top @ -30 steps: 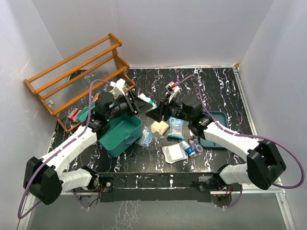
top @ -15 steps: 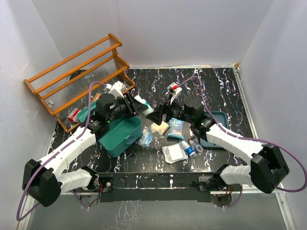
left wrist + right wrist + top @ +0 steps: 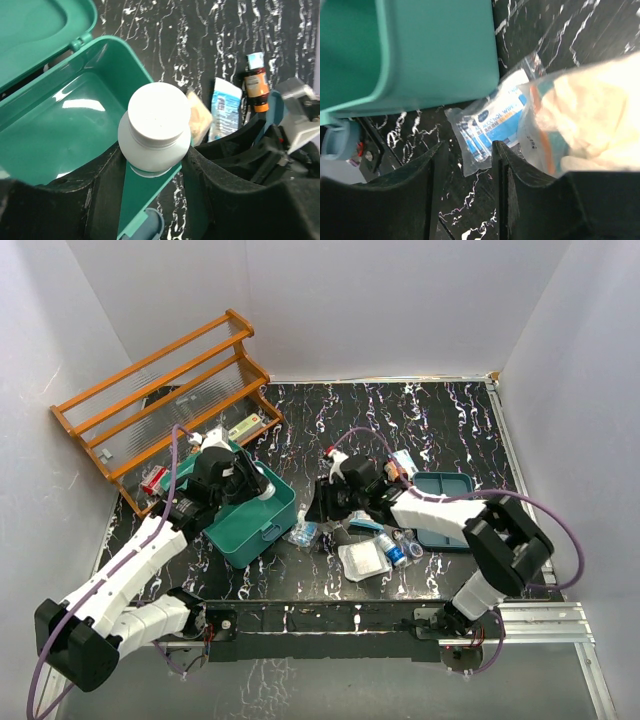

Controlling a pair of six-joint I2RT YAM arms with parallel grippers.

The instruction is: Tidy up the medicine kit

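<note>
One medicine kit [image 3: 262, 525] stood open at the table's [image 3: 450, 420] left-centre, and the left gripper [image 3: 154, 165] was clamped on one white bottle [image 3: 155, 132] above the kit's front wall. The right gripper [image 3: 468, 150] reached low beside the kit's outer wall, jaws narrowly apart above one alcohol-wipes packet [image 3: 492, 120]. It was not holding the packet.

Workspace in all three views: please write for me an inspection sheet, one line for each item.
Surface: black marbled table, crowded in the middle.
Job's things: medicine kit, lid open; white bottle above its front rim.
Clutter: wipe packet, gauze bag, small bottles, white tray, teal tray.
Grippers: left tool shut on white bottle; right tool above wipe packet, not holding it.
Cables: purple cables loop beside both arms.
Surroundings: orange rack, white walls.
</note>
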